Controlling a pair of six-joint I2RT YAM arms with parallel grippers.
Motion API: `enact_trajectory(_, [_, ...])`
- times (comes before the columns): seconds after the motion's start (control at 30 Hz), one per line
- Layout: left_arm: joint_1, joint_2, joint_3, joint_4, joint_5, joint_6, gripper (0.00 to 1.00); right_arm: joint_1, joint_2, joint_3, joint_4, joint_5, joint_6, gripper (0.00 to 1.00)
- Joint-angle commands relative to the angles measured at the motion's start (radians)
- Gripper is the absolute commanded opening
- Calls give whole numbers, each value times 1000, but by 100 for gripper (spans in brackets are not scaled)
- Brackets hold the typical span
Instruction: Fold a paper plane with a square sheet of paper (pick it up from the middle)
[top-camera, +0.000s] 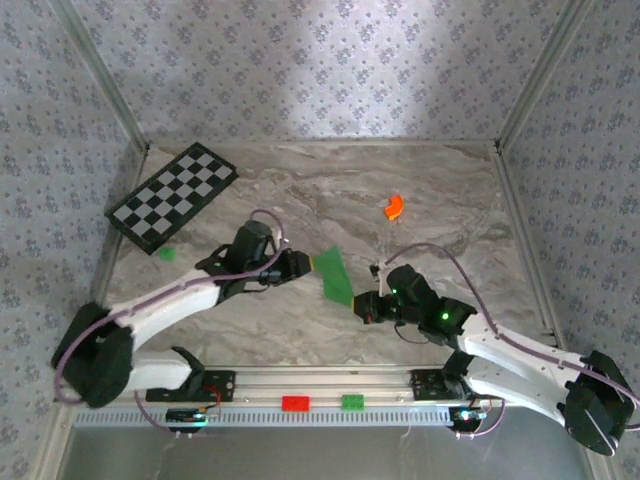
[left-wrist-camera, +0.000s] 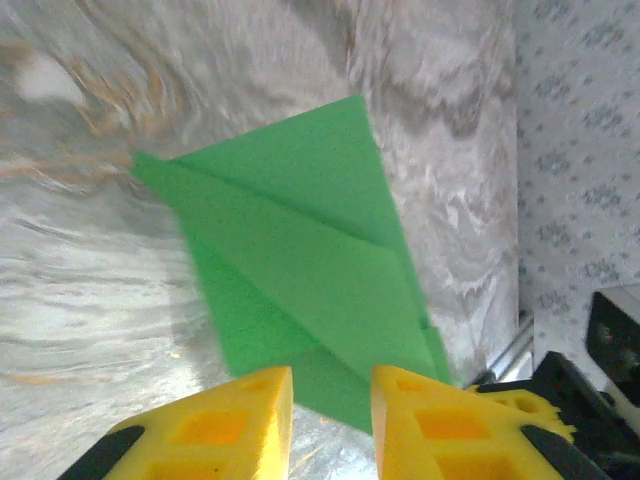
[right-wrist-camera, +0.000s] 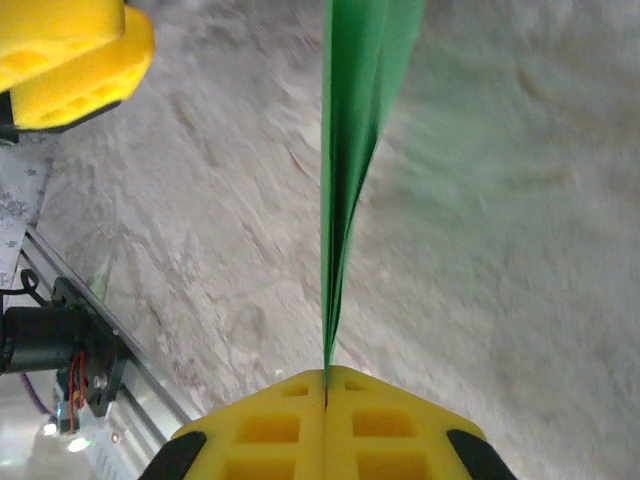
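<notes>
The square sheet of paper (top-camera: 335, 274) is bright green and folded into a layered pointed shape, and it is held above the marble table between the two arms. My right gripper (right-wrist-camera: 326, 375) is shut on its near edge, and the folded paper (right-wrist-camera: 350, 120) runs edge-on away from the closed jaws. In the top view the right gripper (top-camera: 363, 305) is at the paper's lower right corner. My left gripper (left-wrist-camera: 332, 400) stands open with a narrow gap, and the paper's (left-wrist-camera: 300, 270) lower edge lies just ahead of its yellow fingertips. From above, the left gripper (top-camera: 304, 265) is at the paper's left point.
A black-and-white checkered board (top-camera: 173, 195) lies at the back left, with a tiny green block (top-camera: 167, 254) near it. A small orange curved piece (top-camera: 393, 207) sits at the back right. Red (top-camera: 295, 403) and green (top-camera: 352, 402) blocks rest on the front rail. Patterned walls enclose the table.
</notes>
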Motion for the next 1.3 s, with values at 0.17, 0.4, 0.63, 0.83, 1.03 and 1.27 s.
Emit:
enact_trajectory(0.17, [155,-268,-98,-268,-184,53,29,77,16,125,-76,287,-354,0])
enact_trajectory(0.4, [267,-360,-169,-321,-142,61,30,180,134,271,-305,661,-407,0])
enact_trajectory(0.63, [329,-373,-164,-387,-137,76,30,229,395,480,-713,1006,-236,0])
enact_trajectory(0.83, [378,-401,-153,-439,-140,96,30,330,659,584,-745,964,-267,0])
enact_trajectory(1.03, [398,-432,-158,-462,-134,101,31,423,876,719,-687,742,-279,12])
enact_trajectory(1.27, [407,-423,-163,-456,-100,115,35,333,748,641,-458,446,-253,46])
